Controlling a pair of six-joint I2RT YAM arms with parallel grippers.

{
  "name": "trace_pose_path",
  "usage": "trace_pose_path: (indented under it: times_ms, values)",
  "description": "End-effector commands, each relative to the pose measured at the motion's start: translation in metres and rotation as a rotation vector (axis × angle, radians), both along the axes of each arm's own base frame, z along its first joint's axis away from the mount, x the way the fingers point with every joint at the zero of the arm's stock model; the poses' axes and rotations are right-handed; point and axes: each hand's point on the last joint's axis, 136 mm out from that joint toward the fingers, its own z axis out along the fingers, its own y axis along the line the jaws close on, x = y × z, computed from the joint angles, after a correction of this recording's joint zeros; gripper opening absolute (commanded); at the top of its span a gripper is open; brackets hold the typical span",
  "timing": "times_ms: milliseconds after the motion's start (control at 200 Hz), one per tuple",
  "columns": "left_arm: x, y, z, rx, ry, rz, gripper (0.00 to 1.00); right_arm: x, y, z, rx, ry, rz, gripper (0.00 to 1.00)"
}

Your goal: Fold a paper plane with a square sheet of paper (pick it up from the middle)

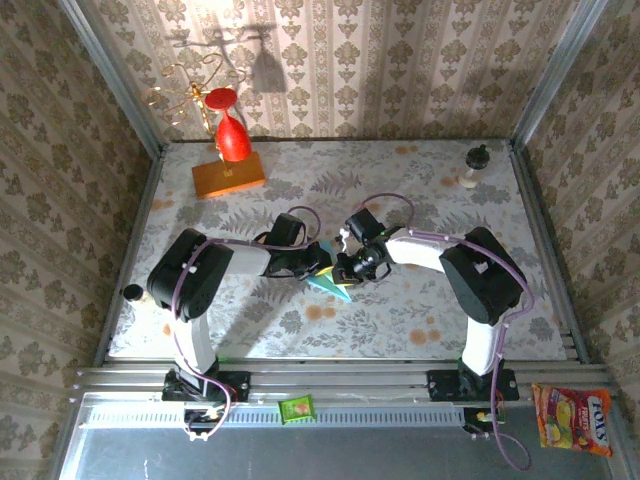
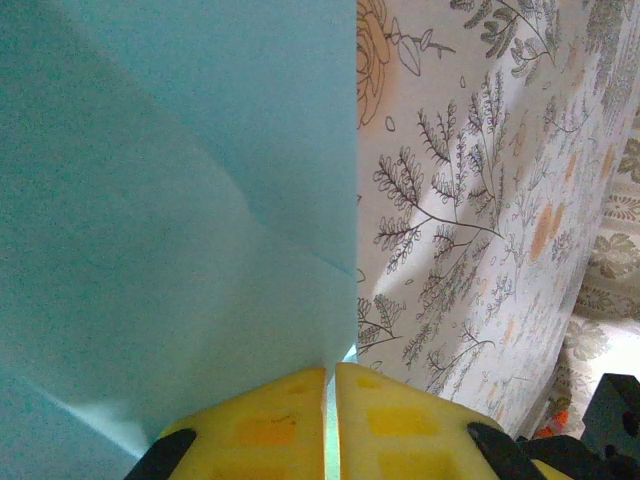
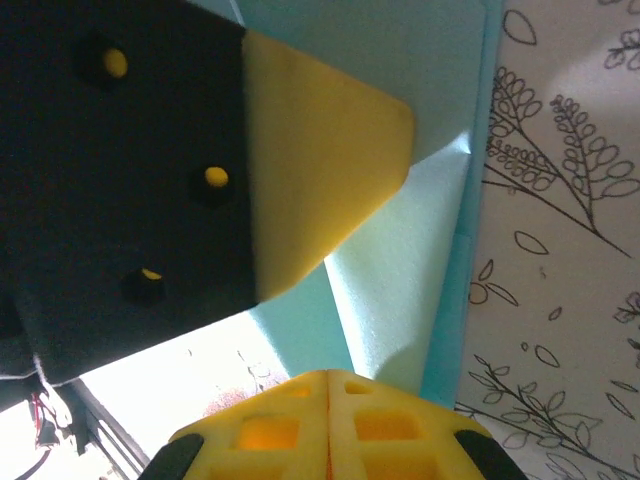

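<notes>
From above, both arms meet over the middle of the worktop, and the square sheet of paper lies between them as a small light-blue wedge, part folded and low over the floral surface. The left gripper and the right gripper sit close together on its upper edge. I judge the step in hand to be a mid-fold crease, with both arms working one edge

In the left wrist view, the left gripper is pinched narrow on the sheet, and a thin blue line shows between its yellow pads. The paper rises from the grip as a broad pale plane with one straight right edge and a diagonal crease across it. It looks thin, matte and easy to buckle

In the right wrist view, the right gripper is pressed fully together, its tips right at the sheet. Whether a layer is caught between the pads I cannot tell. One finger of the left gripper lies just ahead, over the same paper. Two overlapping layers and a sharp fold line show, with a narrow strip running beside the worktop print

The next move likely calls for a steady hold on the left while the right runs or tightens the crease, gently enough not to tear or skew the layers
</notes>
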Motion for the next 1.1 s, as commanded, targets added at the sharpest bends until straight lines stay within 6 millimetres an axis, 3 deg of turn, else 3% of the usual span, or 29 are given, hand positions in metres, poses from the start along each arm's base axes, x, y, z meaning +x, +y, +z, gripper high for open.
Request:
trace_pose_path:
  times_ms: [0,355,1095]
  values:
    - [-0.030,0.029,-0.051,0.168,0.137,0.009,0.12,0.004,0.009,0.005,0.032,-0.013,0.025,0.09]
    - [-0.029,0.029,-0.051,0.174,0.136,0.014,0.11,0.000,0.011,0.001,0.007,-0.005,0.058,0.09]
    - [-0.030,0.030,-0.053,0.182,0.140,0.010,0.11,-0.006,-0.007,-0.023,-0.127,0.016,0.047,0.09]
